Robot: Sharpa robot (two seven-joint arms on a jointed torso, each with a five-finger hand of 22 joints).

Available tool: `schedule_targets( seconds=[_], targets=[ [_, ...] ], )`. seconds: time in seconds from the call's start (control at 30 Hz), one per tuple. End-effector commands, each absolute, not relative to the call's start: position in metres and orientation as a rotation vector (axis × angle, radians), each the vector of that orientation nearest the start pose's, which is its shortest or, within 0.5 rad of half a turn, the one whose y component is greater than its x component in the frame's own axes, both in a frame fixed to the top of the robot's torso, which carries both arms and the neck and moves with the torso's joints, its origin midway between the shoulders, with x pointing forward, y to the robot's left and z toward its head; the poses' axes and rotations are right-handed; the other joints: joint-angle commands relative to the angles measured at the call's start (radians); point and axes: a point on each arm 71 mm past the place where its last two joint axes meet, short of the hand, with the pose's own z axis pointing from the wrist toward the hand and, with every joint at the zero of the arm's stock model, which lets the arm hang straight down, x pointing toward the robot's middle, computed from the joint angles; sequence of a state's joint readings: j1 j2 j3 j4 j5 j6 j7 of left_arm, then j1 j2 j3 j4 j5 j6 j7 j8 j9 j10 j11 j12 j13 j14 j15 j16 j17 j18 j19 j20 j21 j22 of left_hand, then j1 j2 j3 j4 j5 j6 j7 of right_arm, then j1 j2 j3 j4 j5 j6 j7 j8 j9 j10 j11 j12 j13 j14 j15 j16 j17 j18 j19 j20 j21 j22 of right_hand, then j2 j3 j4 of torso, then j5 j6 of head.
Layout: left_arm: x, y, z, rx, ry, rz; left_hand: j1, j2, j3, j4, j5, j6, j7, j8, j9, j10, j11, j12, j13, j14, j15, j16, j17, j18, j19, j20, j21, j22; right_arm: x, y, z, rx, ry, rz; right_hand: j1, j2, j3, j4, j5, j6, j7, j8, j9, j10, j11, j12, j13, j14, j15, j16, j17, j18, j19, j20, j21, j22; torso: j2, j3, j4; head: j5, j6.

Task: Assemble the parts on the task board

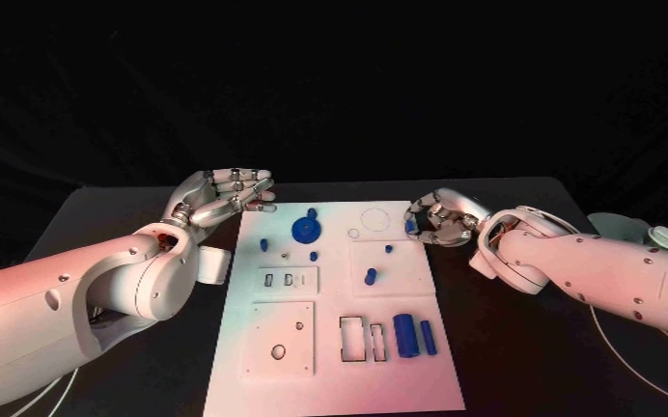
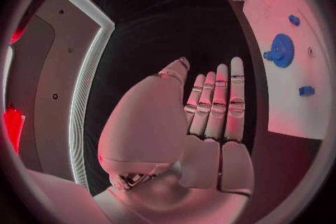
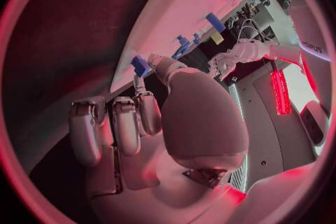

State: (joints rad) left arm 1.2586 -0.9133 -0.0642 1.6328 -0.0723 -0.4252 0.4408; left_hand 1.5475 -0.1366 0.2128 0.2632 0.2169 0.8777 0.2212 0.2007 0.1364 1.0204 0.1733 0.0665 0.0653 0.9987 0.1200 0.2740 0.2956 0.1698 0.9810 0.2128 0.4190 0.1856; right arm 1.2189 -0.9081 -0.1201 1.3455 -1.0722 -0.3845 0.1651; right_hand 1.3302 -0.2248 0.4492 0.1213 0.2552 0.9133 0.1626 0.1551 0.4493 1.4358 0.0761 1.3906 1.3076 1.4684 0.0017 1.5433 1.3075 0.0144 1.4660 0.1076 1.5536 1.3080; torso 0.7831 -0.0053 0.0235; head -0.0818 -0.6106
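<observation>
The board (image 1: 334, 340) lies flat at the centre of the desk (image 1: 515, 340), long axis running away from the robot.

Left hand (image 1: 220, 197): positioned just off the board's far left corner, fingers extended and side by side, grasping nothing. Released.

Right hand (image 1: 443, 220): positioned at the board's far right edge, with a small blue part (image 1: 412, 227) pinched between thumb and a finger and the other fingers curled.

Parts on the board:
- Gear (image 1: 305, 231), far left area, next to a small peg (image 1: 314, 256).
- Short peg (image 1: 372, 277) near the centre.
- Two cylinders (image 1: 406, 335) lying side by side in the near right area, beside two rectangular slots (image 1: 365, 339).
</observation>
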Motion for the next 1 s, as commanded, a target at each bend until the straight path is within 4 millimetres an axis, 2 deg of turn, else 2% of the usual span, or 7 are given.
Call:
schedule_targets(
  seconds=[0.03, 0.23, 0.47, 0.77, 0.83, 1.0],
  targets=[
    [0.4762, 0.2150, -0.1455, -0.976, 1.336, -1.521, 0.010, -0.002, 0.005, 0.001, -0.004, -0.004, 0.000, -0.006, -0.001, -0.003, 0.000, -0.002, 0.000, -0.007, 0.003, -0.006, 0.002, 0.009, -0.007, -0.003, 0.004, 0.002, 0.5041, -0.2866, -0.2057, 0.162, 1.650, 0.751, 0.001, 0.008, 0.007, -0.002, -0.006, 0.011, -0.001, 0.008, 0.002, 0.010, 0.000, 0.007, 0.110, 0.087, 0.004, 0.007, 0.195, -0.010, 0.095, 0.006, 0.005, 0.252, 0.000, 0.0000, 0.0006, 0.002, -0.001],
    [0.4762, 0.2154, -0.1455, -0.976, 1.336, -1.520, 0.010, -0.002, 0.005, 0.001, -0.004, -0.004, 0.000, -0.006, -0.001, -0.003, 0.000, -0.002, 0.000, -0.007, 0.003, -0.006, 0.002, 0.009, -0.007, -0.003, 0.004, 0.002, 0.5050, -0.2864, -0.2069, 0.165, 1.650, 0.746, -0.001, 0.014, 0.016, -0.005, -0.011, 0.030, -0.007, 0.016, 0.005, 0.014, -0.005, 0.013, 0.115, 0.087, 0.000, 0.007, 0.196, -0.011, 0.096, 0.003, 0.007, 0.253, 0.000, -0.0005, -0.0009, 0.003, -0.001],
    [0.4762, 0.2161, -0.1455, -0.977, 1.336, -1.518, 0.010, -0.002, 0.005, 0.001, -0.004, -0.004, 0.000, -0.006, -0.001, -0.003, 0.000, -0.002, 0.000, -0.007, 0.003, -0.006, 0.002, 0.009, -0.007, -0.003, 0.004, 0.002, 0.5063, -0.2886, -0.2067, 0.172, 1.636, 0.731, 0.005, 0.037, 0.036, -0.017, -0.025, 0.067, -0.023, 0.040, 0.014, 0.018, -0.019, 0.018, 0.119, 0.088, -0.012, 0.007, 0.196, -0.011, 0.097, -0.007, 0.008, 0.255, 0.000, 0.0012, -0.0005, 0.004, -0.003],
    [0.4762, 0.2165, -0.1456, -0.978, 1.337, -1.517, 0.010, -0.002, 0.005, 0.001, -0.004, -0.004, 0.000, -0.006, -0.001, -0.003, 0.000, -0.002, 0.000, -0.007, 0.003, -0.006, 0.002, 0.009, -0.007, -0.003, 0.004, 0.002, 0.5069, -0.2897, -0.2062, 0.173, 1.623, 0.725, 0.008, 0.044, 0.048, -0.027, -0.043, 0.068, -0.026, 0.044, 0.016, 0.018, -0.022, 0.017, 0.119, 0.088, -0.016, 0.007, 0.196, -0.012, 0.099, -0.011, 0.010, 0.256, 0.000, 0.0017, -0.0016, 0.005, -0.004],
    [0.4762, 0.2165, -0.1456, -0.978, 1.337, -1.517, 0.010, -0.002, 0.005, 0.001, -0.004, -0.004, 0.000, -0.006, -0.001, -0.003, 0.000, -0.002, 0.000, -0.007, 0.003, -0.006, 0.002, 0.009, -0.007, -0.003, 0.004, 0.002, 0.5068, -0.2893, -0.2058, 0.172, 1.618, 0.726, 0.011, 0.054, 0.061, -0.037, -0.075, 0.070, -0.028, 0.049, 0.019, 0.019, -0.024, 0.018, 0.120, 0.088, -0.018, 0.007, 0.197, -0.013, 0.100, -0.014, 0.012, 0.258, 0.000, 0.0015, -0.0017, 0.005, -0.004],
    [0.4762, 0.2165, -0.1457, -0.978, 1.338, -1.517, 0.012, -0.001, 0.008, -0.001, -0.004, -0.004, 0.000, -0.006, -0.001, -0.003, 0.000, -0.002, 0.000, -0.006, 0.003, -0.007, 0.003, 0.009, -0.008, -0.003, 0.007, 0.003, 0.5058, -0.2872, -0.2036, 0.170, 1.592, 0.731, 0.015, 0.081, 0.086, -0.048, -0.092, 0.086, -0.036, 0.066, 0.027, 0.021, -0.031, 0.019, 0.121, 0.088, -0.023, 0.007, 0.199, -0.014, 0.103, -0.018, 0.015, 0.261, 0.000, 0.0013, -0.0015, 0.004, -0.004]
  ],
)
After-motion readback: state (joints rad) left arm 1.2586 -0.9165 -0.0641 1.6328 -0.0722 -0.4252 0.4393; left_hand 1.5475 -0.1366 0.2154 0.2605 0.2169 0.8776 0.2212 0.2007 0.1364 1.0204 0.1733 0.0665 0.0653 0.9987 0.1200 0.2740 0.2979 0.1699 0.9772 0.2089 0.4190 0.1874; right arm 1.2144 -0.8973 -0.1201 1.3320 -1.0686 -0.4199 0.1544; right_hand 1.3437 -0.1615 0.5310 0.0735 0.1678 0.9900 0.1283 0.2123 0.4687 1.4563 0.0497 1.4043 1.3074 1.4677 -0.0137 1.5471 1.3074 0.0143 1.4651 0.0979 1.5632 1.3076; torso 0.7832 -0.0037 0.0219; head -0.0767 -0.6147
